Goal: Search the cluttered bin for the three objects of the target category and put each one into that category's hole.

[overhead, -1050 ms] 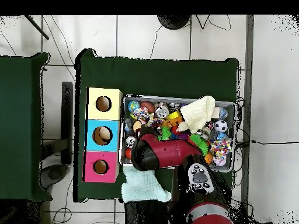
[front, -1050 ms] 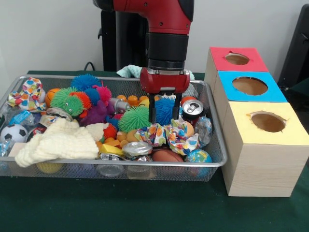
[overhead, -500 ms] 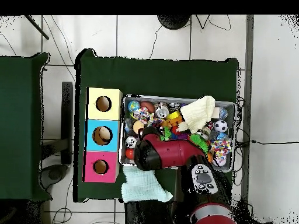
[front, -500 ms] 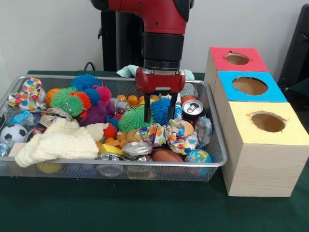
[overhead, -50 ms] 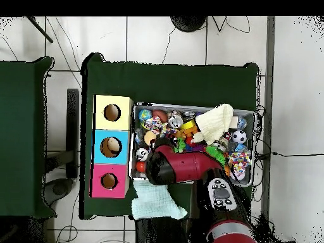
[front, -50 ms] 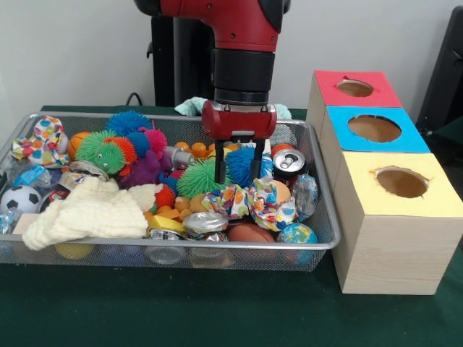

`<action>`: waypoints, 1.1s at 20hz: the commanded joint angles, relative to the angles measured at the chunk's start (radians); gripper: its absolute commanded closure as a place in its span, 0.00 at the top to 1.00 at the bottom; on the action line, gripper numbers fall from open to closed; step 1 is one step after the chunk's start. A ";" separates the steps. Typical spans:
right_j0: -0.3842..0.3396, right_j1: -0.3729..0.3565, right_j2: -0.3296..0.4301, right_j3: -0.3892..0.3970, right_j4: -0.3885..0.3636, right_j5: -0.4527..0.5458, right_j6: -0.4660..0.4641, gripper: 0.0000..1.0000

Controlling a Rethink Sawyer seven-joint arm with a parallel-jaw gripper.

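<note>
The table [front, -50 ms: 217, 318] carries a wire bin [front, -50 ms: 318, 217] and, just beside it, a block of three boxes [front, -50 ms: 391, 238] with one hole each: red [front, -50 ms: 355, 87], blue [front, -50 ms: 374, 128] and yellow [front, -50 ms: 401, 182]. The arm [front, -50 ms: 242, 43] comes down over the bin's middle.

The gripper [front, -50 ms: 238, 168] stands with its jaws open around a blue spiky ball [front, -50 ms: 242, 165], which sits at the bin's centre between a green spiky ball [front, -50 ms: 199, 177] and a can [front, -50 ms: 289, 163]. The ball is not yet pinched and still lies in the clutter.

Step in hand, as judged: pick-up of one target item. The target category is not stated; spiky balls are a likely candidate. Next move calls for closing the jaws on the ball, then a lift clear of the bin wall and travel to the matching hole. Which hole matches cannot be told.

No brand, label or writing is legible on any item.
</note>
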 commanded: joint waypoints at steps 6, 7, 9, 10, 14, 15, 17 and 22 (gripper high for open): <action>-0.010 0.015 0.071 -0.017 0.019 -0.054 0.160 1.00; -0.013 0.017 0.075 -0.028 0.020 -0.037 0.151 1.00; -0.018 0.022 0.082 -0.044 0.022 -0.007 0.137 1.00; -0.020 0.025 0.089 -0.054 0.021 0.002 0.129 1.00; -0.038 0.038 0.122 -0.082 0.015 0.035 0.100 1.00; -0.043 0.040 0.129 -0.085 0.013 0.040 0.095 1.00; -0.047 0.046 0.138 -0.094 0.012 0.052 0.086 1.00; -0.061 0.063 0.143 -0.110 0.000 0.055 0.074 1.00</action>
